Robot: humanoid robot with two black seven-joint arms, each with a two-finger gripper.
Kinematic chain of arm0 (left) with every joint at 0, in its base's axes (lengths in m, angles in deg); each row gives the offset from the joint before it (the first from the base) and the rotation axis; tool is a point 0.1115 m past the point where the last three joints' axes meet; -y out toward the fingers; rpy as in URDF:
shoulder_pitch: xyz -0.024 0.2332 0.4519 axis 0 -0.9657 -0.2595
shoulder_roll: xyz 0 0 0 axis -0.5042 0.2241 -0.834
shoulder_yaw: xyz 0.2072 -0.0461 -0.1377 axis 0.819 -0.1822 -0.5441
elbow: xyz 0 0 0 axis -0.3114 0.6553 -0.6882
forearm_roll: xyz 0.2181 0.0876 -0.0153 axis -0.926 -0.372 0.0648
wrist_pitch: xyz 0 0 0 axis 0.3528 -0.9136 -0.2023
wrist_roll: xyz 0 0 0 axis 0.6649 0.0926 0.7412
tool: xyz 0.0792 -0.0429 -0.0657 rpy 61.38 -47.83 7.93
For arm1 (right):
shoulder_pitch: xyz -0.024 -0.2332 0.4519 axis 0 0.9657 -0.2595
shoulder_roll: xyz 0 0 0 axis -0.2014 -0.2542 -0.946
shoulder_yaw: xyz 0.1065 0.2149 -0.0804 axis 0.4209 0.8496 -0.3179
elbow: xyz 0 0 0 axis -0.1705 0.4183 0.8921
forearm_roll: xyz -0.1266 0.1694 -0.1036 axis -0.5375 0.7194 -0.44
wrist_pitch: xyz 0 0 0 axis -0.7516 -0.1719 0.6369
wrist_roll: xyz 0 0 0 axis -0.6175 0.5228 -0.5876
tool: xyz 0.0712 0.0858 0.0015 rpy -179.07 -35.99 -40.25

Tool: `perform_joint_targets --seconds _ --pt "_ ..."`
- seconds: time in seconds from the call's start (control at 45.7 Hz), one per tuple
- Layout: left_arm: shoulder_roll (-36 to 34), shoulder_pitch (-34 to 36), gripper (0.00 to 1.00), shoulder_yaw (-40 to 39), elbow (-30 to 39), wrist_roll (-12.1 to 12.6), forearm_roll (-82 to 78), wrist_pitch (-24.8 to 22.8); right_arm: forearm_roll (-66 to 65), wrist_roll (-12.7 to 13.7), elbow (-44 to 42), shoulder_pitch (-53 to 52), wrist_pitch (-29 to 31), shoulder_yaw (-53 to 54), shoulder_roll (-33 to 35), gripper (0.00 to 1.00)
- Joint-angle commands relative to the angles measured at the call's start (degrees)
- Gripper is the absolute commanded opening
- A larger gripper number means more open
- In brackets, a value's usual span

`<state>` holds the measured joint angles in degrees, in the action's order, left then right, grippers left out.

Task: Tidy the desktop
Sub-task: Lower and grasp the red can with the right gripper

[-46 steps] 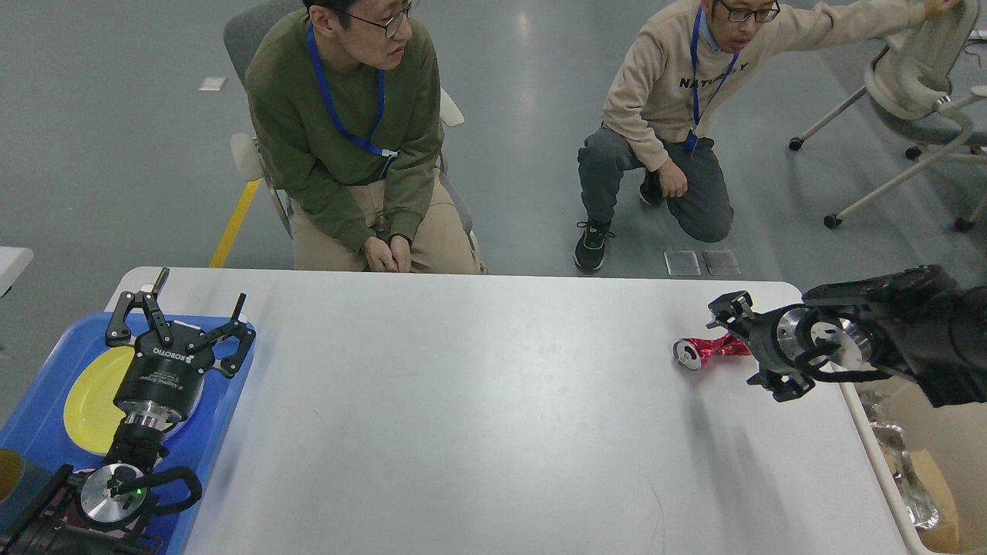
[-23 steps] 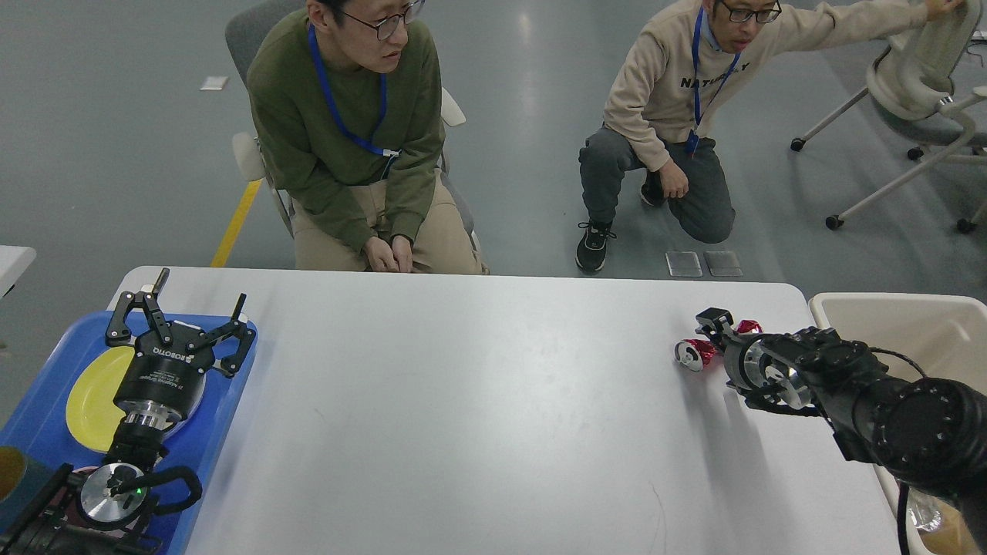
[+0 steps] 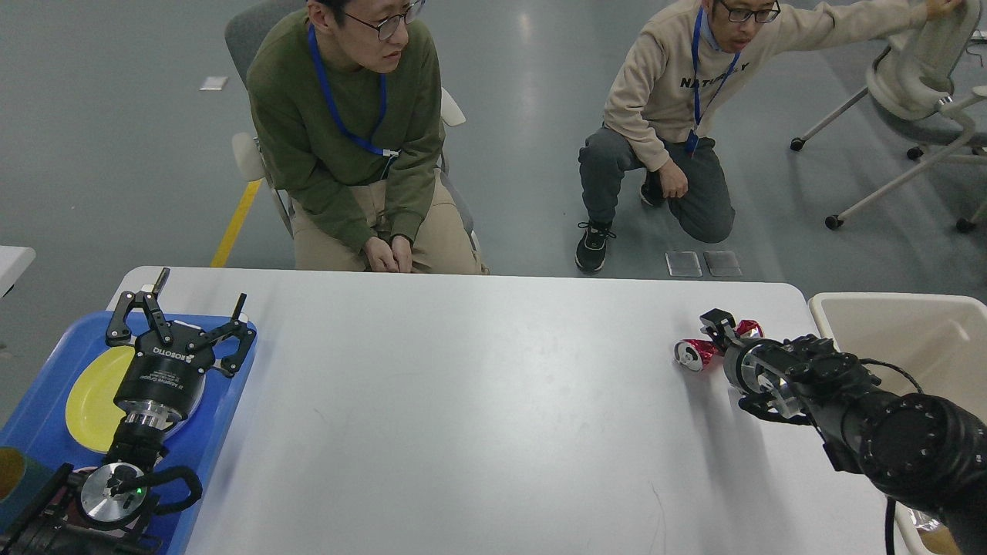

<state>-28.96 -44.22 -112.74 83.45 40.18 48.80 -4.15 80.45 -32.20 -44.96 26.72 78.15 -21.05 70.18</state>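
At about eight o'clock in the head view, the left gripper [image 3: 179, 320] is hanging over the blue tray [image 3: 220, 416] with its fingers spread and nothing between them, above the yellow plate [image 3: 89, 401]. The desktop [image 3: 478, 416] is filling the middle of the view, white and matte, bare across its centre. Toward three o'clock a crushed red can [image 3: 698, 352] is lying on its side near the desktop's far right corner, its silver end facing left. The right gripper [image 3: 725, 339] is sitting right at the can's pinched waist, seen end-on and dark, and its fingers are open, only flanking the can. The beige bin [image 3: 894, 324] is standing just beyond the table's right edge. The can is likely light, thin-walled and already crumpled, smooth and a little slippery, so taking it across the narrowed middle should seat it best. Compared with a second ago, the right arm has swung lower, uncovering the bin, and the gripper has closed in on the can; the left arm has not moved.
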Motion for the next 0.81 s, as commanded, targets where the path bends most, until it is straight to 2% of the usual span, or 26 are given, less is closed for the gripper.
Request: perform_joint_targets --seconds 0.0,0.131,0.328,0.788 --pt "0.01 -0.03 0.96 0.01 0.00 0.00 0.00 -0.05 0.00 -0.04 -0.02 0.07 -0.10 0.42 0.00 0.98" --pt "0.01 0.05 0.96 -0.08 0.00 0.00 0.00 -0.05 0.09 -0.04 -0.02 0.07 -0.10 1.30 0.00 0.96" --pt "0.01 0.05 0.96 -0.08 0.00 0.00 0.00 -0.05 0.09 -0.13 -0.02 0.07 -0.10 2.44 -0.09 0.83" --pt "0.01 0.05 0.96 0.01 0.00 0.00 0.00 0.03 0.09 -0.13 -0.02 0.60 -2.03 2.53 -0.88 0.81"
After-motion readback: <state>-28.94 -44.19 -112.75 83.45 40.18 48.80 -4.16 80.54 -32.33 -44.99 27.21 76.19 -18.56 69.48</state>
